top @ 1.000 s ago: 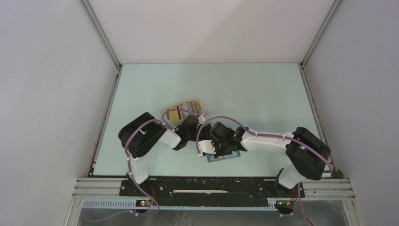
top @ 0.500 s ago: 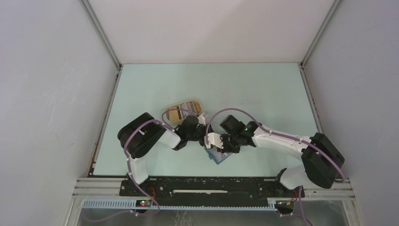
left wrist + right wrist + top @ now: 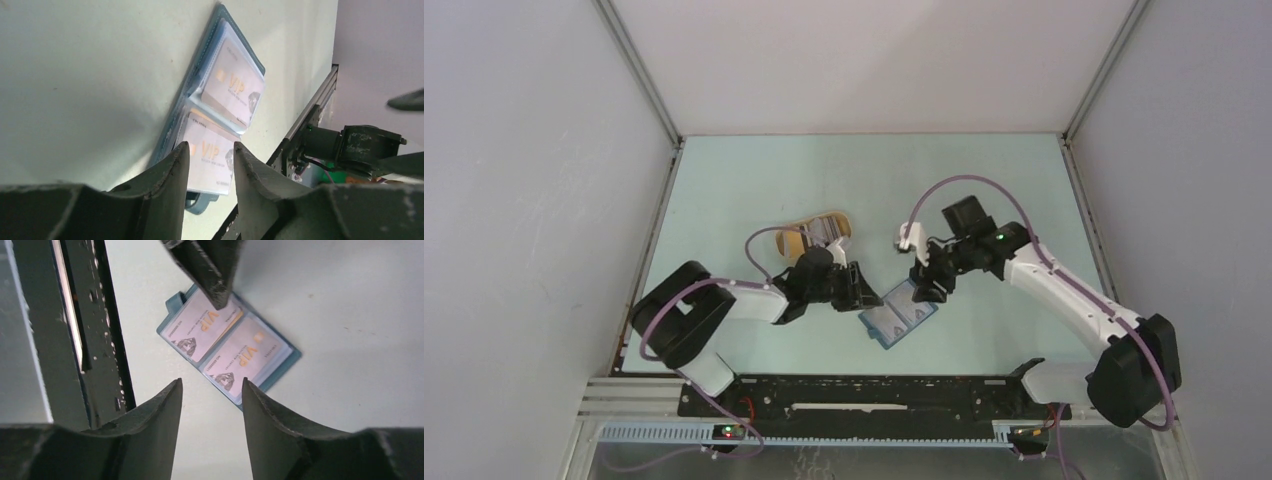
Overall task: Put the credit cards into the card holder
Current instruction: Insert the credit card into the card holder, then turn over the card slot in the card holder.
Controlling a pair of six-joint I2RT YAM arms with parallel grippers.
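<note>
Cards lie in the tray on the left. My left gripper has its fingers apart and empty, right by the holder. The holder lies open on the table, a VIP card in each half. My right gripper hangs above it, fingers apart and empty.

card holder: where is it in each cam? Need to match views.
Top external: card holder lies open, low centre.
Left wrist: card holder runs from top centre down to the fingers.
Right wrist: card holder sits centre, open, above the fingers.
Shared landmark: base rail along its near side; right in left wrist, left in right wrist.
</note>
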